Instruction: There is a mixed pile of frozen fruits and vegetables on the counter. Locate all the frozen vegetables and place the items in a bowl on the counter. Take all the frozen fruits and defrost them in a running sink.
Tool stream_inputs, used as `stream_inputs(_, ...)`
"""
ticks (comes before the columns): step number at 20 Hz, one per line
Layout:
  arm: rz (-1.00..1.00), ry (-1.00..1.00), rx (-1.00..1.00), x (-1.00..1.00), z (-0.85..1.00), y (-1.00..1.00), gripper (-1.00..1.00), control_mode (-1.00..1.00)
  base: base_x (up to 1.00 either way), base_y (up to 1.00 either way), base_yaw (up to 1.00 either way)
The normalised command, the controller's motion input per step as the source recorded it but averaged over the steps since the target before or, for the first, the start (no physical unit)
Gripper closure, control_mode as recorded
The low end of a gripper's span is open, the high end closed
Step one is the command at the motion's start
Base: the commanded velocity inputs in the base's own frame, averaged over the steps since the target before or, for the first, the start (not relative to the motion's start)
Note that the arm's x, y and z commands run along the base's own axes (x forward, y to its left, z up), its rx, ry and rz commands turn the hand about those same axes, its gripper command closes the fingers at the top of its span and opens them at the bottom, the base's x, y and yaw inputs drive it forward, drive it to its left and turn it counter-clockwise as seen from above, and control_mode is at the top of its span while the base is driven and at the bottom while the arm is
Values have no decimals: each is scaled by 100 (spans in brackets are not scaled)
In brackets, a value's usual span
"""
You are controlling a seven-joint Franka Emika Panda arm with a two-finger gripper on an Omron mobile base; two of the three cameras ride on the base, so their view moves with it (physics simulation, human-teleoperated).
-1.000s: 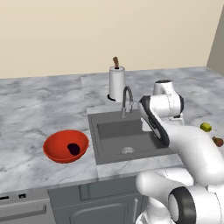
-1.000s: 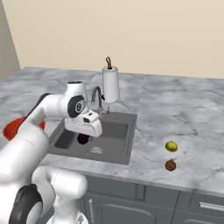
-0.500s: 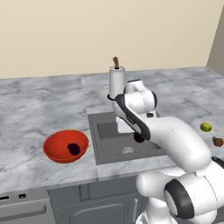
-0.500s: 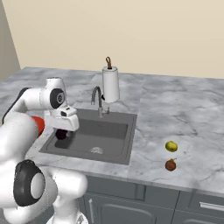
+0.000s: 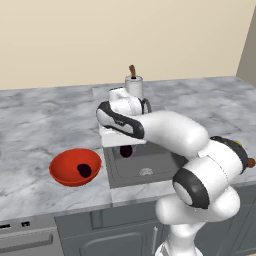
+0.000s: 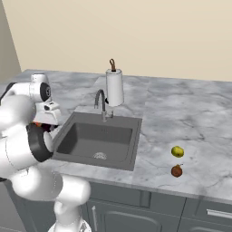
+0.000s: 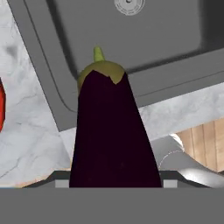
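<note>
Eggplant hangs lengthwise, stem toward sink.

The sink is serving as the landmark. Over its left rim the gripper is hanging with an eggplant between its jaws, and the white arm is arching across the basin, crowding the air above it. Behind the sink, the faucet and the paper towel roll are standing as tall obstacles. Left of the sink, the red bowl is sitting on open counter with another eggplant lying inside. Right of the sink, a lime-like fruit and a brown fruit are lying low, with bare stone around them.
</note>
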Motion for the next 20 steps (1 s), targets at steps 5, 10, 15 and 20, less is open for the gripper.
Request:
stream_inputs(5,-3,0,-2,69,-18,100,100,-100,0,0,0)
stream_inputs(10,-3,-1,-5,88,-54,100,100,-100,0,0,0)
stream_inputs(15,-2,1,-13,71,-41,100,100,-100,0,0,0)
stream_inputs(20,0,4,-1,7,-10,41,100,-100,0,0,0)
